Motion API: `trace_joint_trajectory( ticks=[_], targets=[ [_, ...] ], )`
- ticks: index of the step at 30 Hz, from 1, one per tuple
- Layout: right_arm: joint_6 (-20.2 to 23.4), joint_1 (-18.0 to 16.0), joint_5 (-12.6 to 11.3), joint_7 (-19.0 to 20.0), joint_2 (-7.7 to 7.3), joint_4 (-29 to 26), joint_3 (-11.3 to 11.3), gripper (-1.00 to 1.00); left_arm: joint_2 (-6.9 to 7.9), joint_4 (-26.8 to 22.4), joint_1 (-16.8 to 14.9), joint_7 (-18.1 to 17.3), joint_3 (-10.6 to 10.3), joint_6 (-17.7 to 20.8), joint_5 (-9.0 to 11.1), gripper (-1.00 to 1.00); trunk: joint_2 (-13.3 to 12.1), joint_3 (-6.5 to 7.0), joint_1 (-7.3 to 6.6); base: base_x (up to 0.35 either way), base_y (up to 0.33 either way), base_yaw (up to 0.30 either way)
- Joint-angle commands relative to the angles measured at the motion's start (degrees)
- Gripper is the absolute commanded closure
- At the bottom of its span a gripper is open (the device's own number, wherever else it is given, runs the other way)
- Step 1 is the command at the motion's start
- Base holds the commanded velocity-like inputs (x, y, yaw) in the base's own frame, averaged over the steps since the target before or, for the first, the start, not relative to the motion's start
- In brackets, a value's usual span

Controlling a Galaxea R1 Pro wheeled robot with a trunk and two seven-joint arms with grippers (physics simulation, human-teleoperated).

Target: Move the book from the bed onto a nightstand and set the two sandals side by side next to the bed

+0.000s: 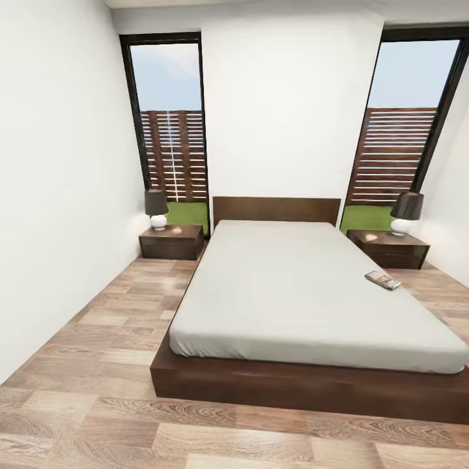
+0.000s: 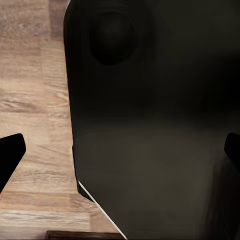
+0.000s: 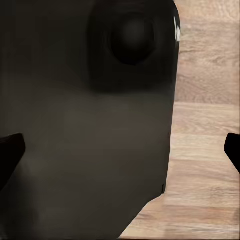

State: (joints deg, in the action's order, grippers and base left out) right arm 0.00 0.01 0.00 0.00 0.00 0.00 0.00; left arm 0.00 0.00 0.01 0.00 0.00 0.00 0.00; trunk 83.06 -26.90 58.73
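While the head camera looks down the length of the bedroom (image 1: 286,111), the bed (image 1: 306,384) fills the middle of the wood-plank floor (image 1: 98,365), its dark headboard (image 1: 277,210) against the white far wall between two tall dark-framed windows. The bare grey mattress (image 1: 286,293) carries the book (image 1: 382,280), which lies flat near the mattress's right edge, about halfway along it and closer to the head end than to the foot. A nightstand (image 1: 172,241) stands at each side of the headboard; the left one bears a dark-shaded lamp (image 1: 156,208) at its back left corner, and the right nightstand (image 1: 388,248) bears a matching lamp (image 1: 405,212) toward its back right.

Each wrist camera looks past a large dark part of the robot's body onto floor planks. The left gripper (image 2: 120,150) shows a dark fingertip at each side of its picture, spread wide with nothing between them. The right gripper (image 3: 120,150) is likewise spread wide and empty.
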Motion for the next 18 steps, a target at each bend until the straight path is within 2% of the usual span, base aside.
trace_joint_trajectory(
  ticks=[1, 13, 18],
  targets=[
    [0.33, 0.33, 0.26, 0.33, -0.18, -0.09, 0.21, -1.00, -0.18, -0.33, -0.07, -0.09, -0.09, 0.33, 0.05, -1.00, 0.02, -0.03, 0.00, 0.000, 0.000, 0.000],
    [0.38, 0.96, -0.11, 1.05, -0.22, -0.09, 0.04, -1.00, -0.10, -2.56, -0.09, -0.09, -0.02, 0.81, 0.04, -1.00, 0.02, -0.03, 0.00, 0.000, 0.000, 0.000],
    [0.08, 0.96, -0.09, 0.85, -0.18, -0.18, -0.14, -1.00, -0.11, -3.77, -0.09, -0.09, 0.00, -0.18, 0.01, -1.00, 0.02, -0.03, 0.00, 0.000, 0.000, 0.000]
  ],
)
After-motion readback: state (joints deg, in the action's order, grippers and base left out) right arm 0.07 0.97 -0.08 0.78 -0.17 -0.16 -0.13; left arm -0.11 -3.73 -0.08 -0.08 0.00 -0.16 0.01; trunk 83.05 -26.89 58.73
